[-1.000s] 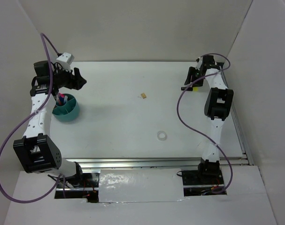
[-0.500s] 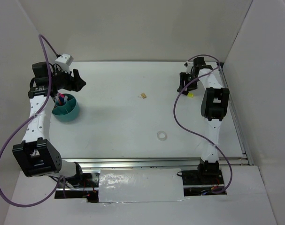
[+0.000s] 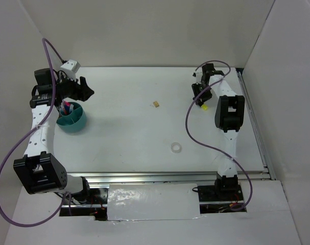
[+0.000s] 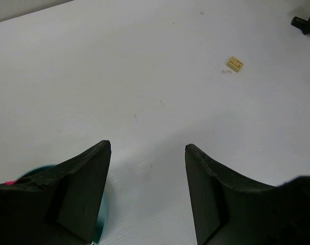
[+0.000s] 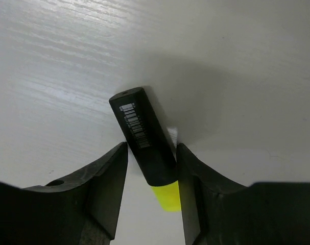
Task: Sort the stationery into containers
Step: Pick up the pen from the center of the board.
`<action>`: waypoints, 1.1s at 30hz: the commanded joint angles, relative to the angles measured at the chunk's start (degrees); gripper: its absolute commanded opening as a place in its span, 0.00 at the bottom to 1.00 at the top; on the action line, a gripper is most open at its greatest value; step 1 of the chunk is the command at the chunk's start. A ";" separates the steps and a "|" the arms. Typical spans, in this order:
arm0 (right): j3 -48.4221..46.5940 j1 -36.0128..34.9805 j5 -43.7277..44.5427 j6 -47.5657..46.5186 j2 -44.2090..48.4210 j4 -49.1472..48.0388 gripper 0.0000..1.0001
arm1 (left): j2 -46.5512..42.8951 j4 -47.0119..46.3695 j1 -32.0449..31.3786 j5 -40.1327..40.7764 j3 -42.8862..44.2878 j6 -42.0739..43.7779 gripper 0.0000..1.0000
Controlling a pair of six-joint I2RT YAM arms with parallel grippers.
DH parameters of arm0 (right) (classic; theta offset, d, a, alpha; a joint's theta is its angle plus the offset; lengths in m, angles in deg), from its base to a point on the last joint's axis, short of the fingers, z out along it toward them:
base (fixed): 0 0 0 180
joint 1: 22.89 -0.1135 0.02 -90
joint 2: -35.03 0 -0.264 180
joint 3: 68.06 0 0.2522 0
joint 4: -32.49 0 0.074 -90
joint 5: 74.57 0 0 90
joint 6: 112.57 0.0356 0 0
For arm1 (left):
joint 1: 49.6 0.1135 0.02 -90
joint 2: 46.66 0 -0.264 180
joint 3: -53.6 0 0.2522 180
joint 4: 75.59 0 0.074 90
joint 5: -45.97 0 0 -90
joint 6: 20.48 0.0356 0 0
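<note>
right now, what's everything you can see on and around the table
teal cup: one, teal, left side of the table
stationery in the cup: count unclear, pink and blue showing
eraser: one, tan, far middle
tape ring: one, clear, nearer, right of middle
black-yellow marker: one, black with a yellow end, far right
table: one, white, under it all
left fingers: two, black, open and empty, above the cup
right fingers: two, black, either side of the marker, grip unclear
</note>
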 commanded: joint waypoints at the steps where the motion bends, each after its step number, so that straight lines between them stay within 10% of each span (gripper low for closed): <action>1: -2.95 -2.30 4.33 -2.31 -2.72 6.43 0.48 | -2.32 -0.44 0.15 -3.17 0.19 2.01 0.72; 9: -2.35 -4.85 7.77 -3.72 -1.59 6.34 0.00 | -2.49 1.67 -0.90 -9.92 0.37 7.72 0.70; 15: -0.76 -7.04 -7.59 2.85 8.87 10.21 0.00 | -10.56 -4.56 -4.76 -13.18 -7.09 16.06 0.70; 26: 13.03 -14.78 -33.61 22.55 18.72 9.16 0.00 | -18.04 3.52 -38.76 -0.28 -16.67 48.76 0.68; 33: 24.02 -20.49 -30.47 36.18 26.37 2.83 0.00 | -17.78 -2.00 -51.95 5.70 -22.65 58.25 0.64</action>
